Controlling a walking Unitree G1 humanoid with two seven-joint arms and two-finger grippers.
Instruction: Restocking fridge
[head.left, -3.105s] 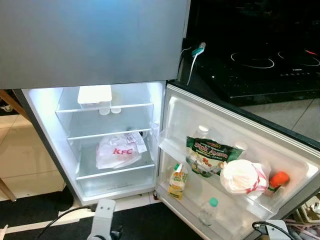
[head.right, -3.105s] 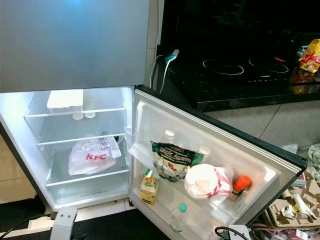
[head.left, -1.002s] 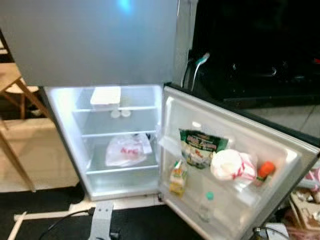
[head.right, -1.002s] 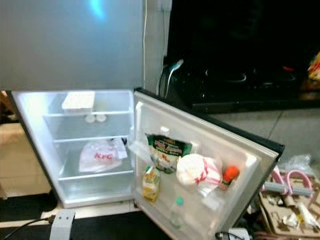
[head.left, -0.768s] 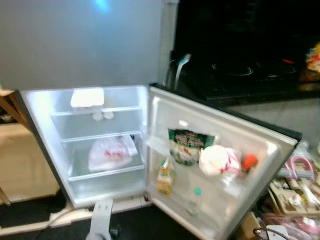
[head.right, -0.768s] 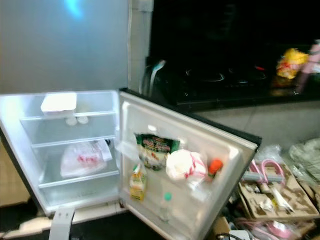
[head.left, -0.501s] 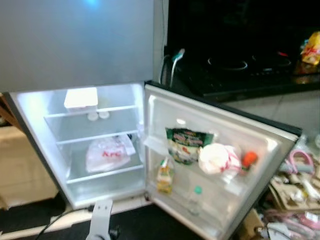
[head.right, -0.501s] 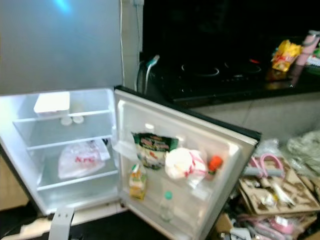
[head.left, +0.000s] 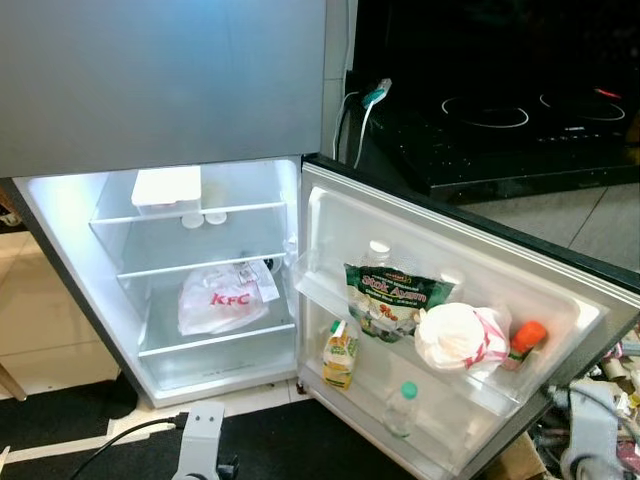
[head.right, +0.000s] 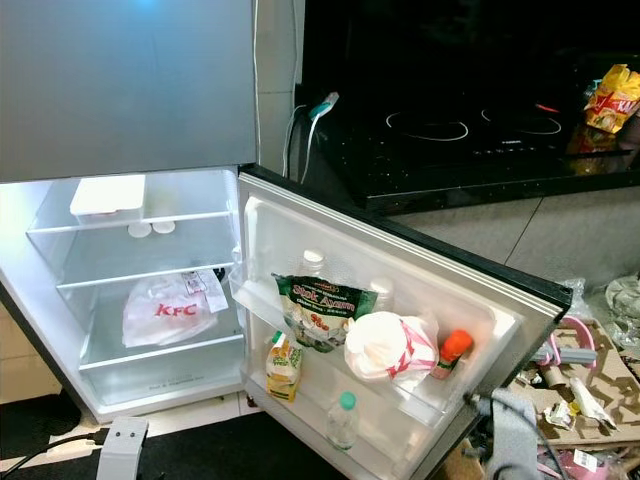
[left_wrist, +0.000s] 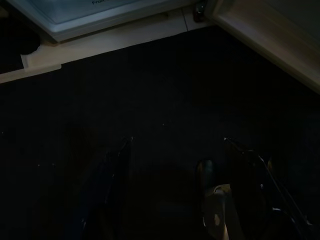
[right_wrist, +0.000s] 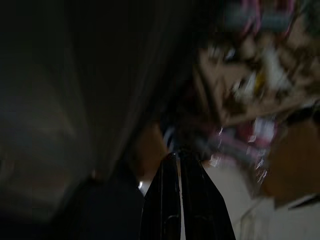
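The fridge's lower compartment (head.left: 60, 220) stands open and lit. A white KFC bag (head.left: 220, 298) lies on its lowest shelf, and a white box (head.left: 166, 186) sits on the top shelf. The open door (head.left: 560, 290) carries a green snack bag (head.left: 395, 297), a white bag with red handles (head.left: 458, 337), an orange-capped bottle (head.left: 526, 338), a juice carton (head.left: 341, 352) and a green-capped water bottle (head.left: 402, 407). My left gripper (left_wrist: 175, 145) hangs open and empty over the dark floor before the fridge. My right gripper (right_wrist: 177, 157) is shut and empty, low beside the door's outer edge.
A black cooktop (head.right: 450, 130) lies on the counter right of the fridge, with a teal-tipped cable (head.left: 372, 97) at its corner and a yellow snack packet (head.right: 612, 98) farther right. Cardboard and pink clutter (head.right: 585, 375) cover the floor at the right. A black mat (head.left: 280, 450) lies before the fridge.
The camera has swung and steadied, so the whole scene shifted. My right arm now shows at the lower right by the door. The items in the fridge have not moved.
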